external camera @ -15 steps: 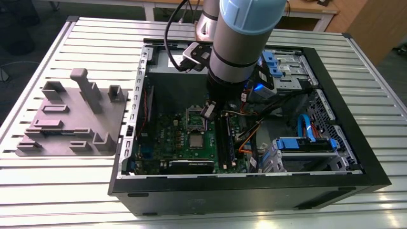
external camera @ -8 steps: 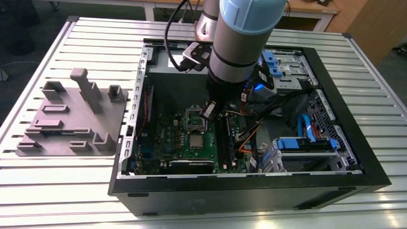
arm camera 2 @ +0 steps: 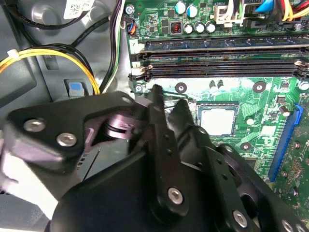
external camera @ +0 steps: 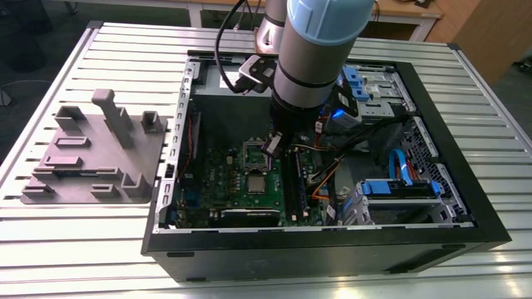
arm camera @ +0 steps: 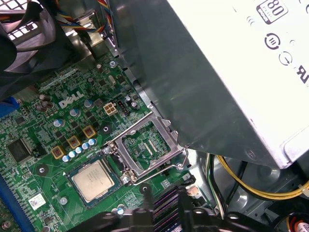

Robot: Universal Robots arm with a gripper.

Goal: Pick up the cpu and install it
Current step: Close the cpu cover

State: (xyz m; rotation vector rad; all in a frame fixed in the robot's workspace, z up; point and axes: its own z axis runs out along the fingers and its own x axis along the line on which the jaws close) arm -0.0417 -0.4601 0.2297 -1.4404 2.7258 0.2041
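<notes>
The cpu (external camera: 255, 183) (arm camera 2: 217, 120) (arm camera: 94, 180), a small silvery square chip, lies flat in its socket on the green motherboard (external camera: 220, 180) (arm camera: 43, 125). The socket's metal frame (arm camera: 147, 147) (external camera: 255, 154) is swung up and open beside the chip. My gripper (external camera: 273, 146) (arm camera 2: 169, 99) (arm camera: 165, 195) hangs over the board, a little apart from the cpu and next to the memory slots (arm camera 2: 217, 65). Its fingers stand slightly apart with nothing between them.
The motherboard sits in an open black computer case (external camera: 332, 249) on a slatted metal table (external camera: 83, 237). A grey fixture tray (external camera: 91, 156) lies at the exterior view's left. The grey power supply (arm camera: 231, 72), yellow cables (arm camera: 251, 186) and blue drive brackets (external camera: 399, 187) crowd the case.
</notes>
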